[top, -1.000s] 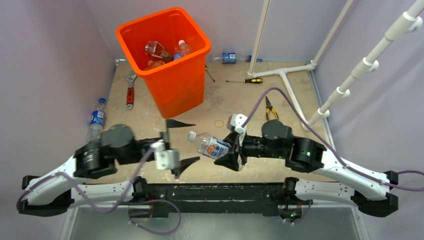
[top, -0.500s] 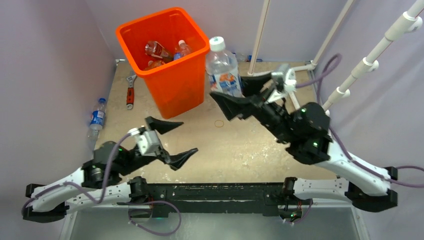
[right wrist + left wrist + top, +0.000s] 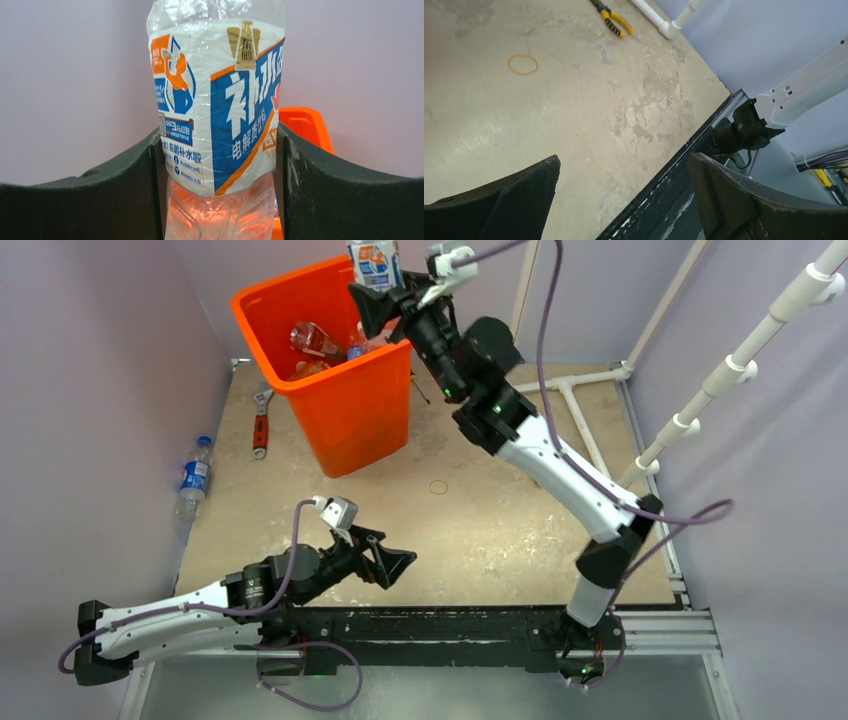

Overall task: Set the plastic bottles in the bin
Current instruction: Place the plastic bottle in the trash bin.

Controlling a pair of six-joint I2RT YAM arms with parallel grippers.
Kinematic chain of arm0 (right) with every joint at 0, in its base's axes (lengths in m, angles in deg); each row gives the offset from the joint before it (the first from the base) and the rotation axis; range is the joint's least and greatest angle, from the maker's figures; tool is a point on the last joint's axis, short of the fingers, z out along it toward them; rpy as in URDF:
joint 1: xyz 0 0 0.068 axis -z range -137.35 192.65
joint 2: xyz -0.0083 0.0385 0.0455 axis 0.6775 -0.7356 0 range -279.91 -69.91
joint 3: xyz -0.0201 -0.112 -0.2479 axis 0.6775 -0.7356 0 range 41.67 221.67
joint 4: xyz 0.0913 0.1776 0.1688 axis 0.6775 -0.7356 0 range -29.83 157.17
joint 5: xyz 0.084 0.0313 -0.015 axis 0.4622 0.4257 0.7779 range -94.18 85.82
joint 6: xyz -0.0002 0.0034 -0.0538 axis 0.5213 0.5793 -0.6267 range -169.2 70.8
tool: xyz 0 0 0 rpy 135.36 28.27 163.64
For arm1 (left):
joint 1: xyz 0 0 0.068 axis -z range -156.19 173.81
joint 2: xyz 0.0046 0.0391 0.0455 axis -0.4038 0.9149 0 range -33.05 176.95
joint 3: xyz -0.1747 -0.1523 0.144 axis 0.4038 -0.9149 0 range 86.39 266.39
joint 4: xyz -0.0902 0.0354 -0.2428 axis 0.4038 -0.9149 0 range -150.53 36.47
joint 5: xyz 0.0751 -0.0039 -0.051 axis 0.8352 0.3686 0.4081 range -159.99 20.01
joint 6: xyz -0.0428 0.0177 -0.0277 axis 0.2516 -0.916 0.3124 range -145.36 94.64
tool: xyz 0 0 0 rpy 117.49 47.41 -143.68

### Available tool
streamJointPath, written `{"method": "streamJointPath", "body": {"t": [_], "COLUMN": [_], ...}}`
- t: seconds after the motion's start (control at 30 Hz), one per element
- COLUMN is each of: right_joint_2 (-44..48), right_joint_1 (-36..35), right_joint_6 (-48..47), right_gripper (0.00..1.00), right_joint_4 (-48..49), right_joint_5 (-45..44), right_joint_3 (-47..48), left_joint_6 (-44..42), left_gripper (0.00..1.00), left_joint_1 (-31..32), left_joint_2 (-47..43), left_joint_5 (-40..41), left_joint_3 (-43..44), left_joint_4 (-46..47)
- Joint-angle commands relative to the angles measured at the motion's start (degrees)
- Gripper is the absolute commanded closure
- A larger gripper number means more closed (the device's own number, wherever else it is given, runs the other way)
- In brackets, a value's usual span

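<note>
My right gripper (image 3: 392,292) is shut on a clear plastic bottle (image 3: 373,260) with a blue, orange and white label, held upright high above the right rim of the orange bin (image 3: 352,420). In the right wrist view that bottle (image 3: 220,100) sits squeezed between both fingers (image 3: 100,200), with a bit of the bin (image 3: 306,129) behind it. Three more bottles (image 3: 314,340) lie inside the bin. Another bottle with a blue label (image 3: 193,478) lies at the table's left edge. My left gripper (image 3: 386,552) hangs open and empty low over the near edge; in its wrist view the left gripper (image 3: 624,165) has only bare table between its jaws.
A red-handled wrench (image 3: 261,422) lies left of the bin. A rubber band (image 3: 438,486) is mid-table, and yellow-handled pliers (image 3: 611,17) lie farther right. A white pipe frame (image 3: 572,388) runs along the back right. Purple walls enclose the table.
My right arm has lifted the bottle from low over the table's near middle up to the back and over the bin's rim. My left arm has drawn back toward the near edge, still open.
</note>
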Motion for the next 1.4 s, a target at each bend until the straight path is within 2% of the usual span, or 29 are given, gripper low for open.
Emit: {"method": "streamJointPath", "body": {"t": [0.0,0.17,0.23,0.27,0.33,0.47,0.53,0.77,0.9,1.03,1.1,1.17,1.27,1.37], "right_joint_2": [-8.6,-21.3,-23.8,-24.8,-26.0,-27.8,-28.6,-29.1,-25.0,-18.6,-14.4,-7.6,6.0,17.6], "right_joint_1": [4.7,7.3,7.6,7.8,8.0,8.1,8.0,8.0,7.5,4.3,3.4,2.8,1.6,1.2], "right_joint_6": [5.6,7.9,8.2,8.5,9.1,9.6,9.7,10.6,12.1,8.6,7.7,8.6,10.1,11.1], "right_gripper": [0.66,0.65,0.62,0.57,0.39,0.16,0.02,0.01,0.01,0.01,0.01,0.01,0.01,0.01], "right_joint_4": [-3.0,-7.5,-6.8,-6.4,-6.6,-5.7,-5.2,-4.7,-2.8,-3.7,-4.7,-3.0,3.7,8.7], "right_joint_5": [7.1,9.9,10.2,10.5,10.5,10.2,10.4,10.9,12.5,10.7,9.1,7.9,4.0,-1.2], "right_joint_3": [12.2,28.2,29.2,29.0,29.5,29.0,29.9,33.2,31.2,27.5,23.6,14.6,-7.1,-26.2], "left_joint_6": [13.4,18.0,18.6,18.6,18.6,17.3,16.6,15.8,16.3,19.2,20.9,22.6,23.7,21.5], "left_gripper": [0.01,0.01,0.01,0.01,0.01,0.01,0.01,0.01,0.01,0.01,0.01,0.01,0.01,0.01], "left_joint_1": [-0.1,-0.1,-0.1,-0.1,-0.1,-0.1,-0.1,-0.1,-0.1,-0.1,-0.1,-0.1,-0.1,-0.1], "left_joint_2": [1.0,1.1,1.1,1.2,1.2,0.6,0.1,-0.1,0.7,1.7,2.6,3.7,5.3,7.0], "left_joint_5": [2.4,-0.4,-1.1,-1.2,-1.2,-1.1,-1.2,0.8,3.0,6.3,8.9,13.1,21.5,25.3], "left_joint_3": [-3.5,-8.5,-9.7,-10.1,-10.7,-10.8,-10.8,-7.5,-4.9,-3.0,-1.5,0.7,6.6,11.8], "left_joint_4": [0.0,3.0,4.4,4.4,4.4,4.4,4.3,-2.0,-6.5,-11.2,-14.7,-19.0,-28.6,-35.1]}}
